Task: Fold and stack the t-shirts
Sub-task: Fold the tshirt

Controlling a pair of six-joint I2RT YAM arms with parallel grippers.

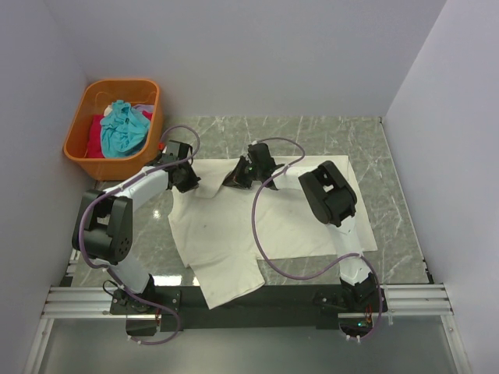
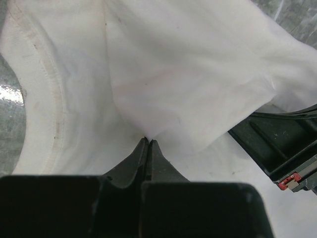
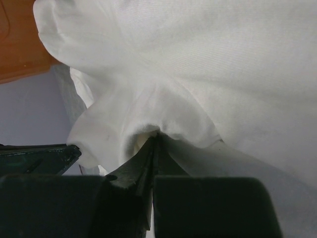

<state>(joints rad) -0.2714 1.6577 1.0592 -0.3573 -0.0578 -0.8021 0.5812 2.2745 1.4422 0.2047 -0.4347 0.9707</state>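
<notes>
A large cream t-shirt lies spread on the marble table. My left gripper is shut on its far left edge; in the left wrist view the cream t-shirt rises in a pinched fold from my left gripper, beside the collar band. My right gripper is shut on the shirt's far left part, just right of my left gripper; in the right wrist view the cream t-shirt bunches over my right gripper. A teal t-shirt and a red t-shirt lie in the orange basket.
The orange basket stands off the table's far left corner, against the white walls. Bare marble shows to the right of the shirt. The purple cables of both arms loop over the shirt. The metal rail runs along the near edge.
</notes>
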